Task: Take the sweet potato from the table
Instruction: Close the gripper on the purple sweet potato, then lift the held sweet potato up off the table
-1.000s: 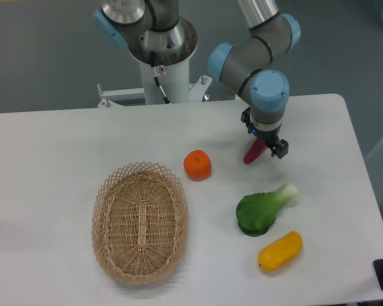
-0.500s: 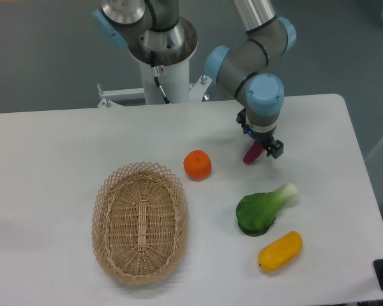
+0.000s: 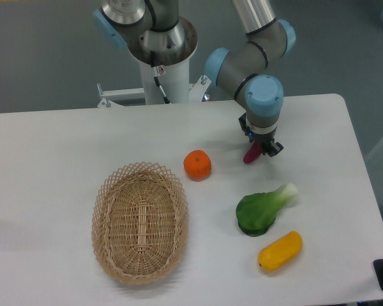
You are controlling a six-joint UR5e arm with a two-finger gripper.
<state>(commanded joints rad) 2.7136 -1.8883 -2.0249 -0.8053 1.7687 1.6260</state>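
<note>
The sweet potato (image 3: 249,155) is a small magenta tuber lying on the white table (image 3: 64,146), right of the middle. My gripper (image 3: 262,149) points straight down over its upper end. One black finger (image 3: 272,148) stands close against the tuber's right side and the other finger is hidden behind it. The jaws look closed on the sweet potato, whose lower tip still rests on the table.
An orange (image 3: 197,164) lies left of the gripper. A leafy green vegetable (image 3: 260,209) and a yellow oblong vegetable (image 3: 280,250) lie in front of it. A wicker basket (image 3: 140,220) stands at the front left. The robot base (image 3: 158,57) stands behind the table.
The gripper has lowered slightly over the sweet potato, and its visible finger has drawn in against the tuber. The sweet potato has stayed in place.
</note>
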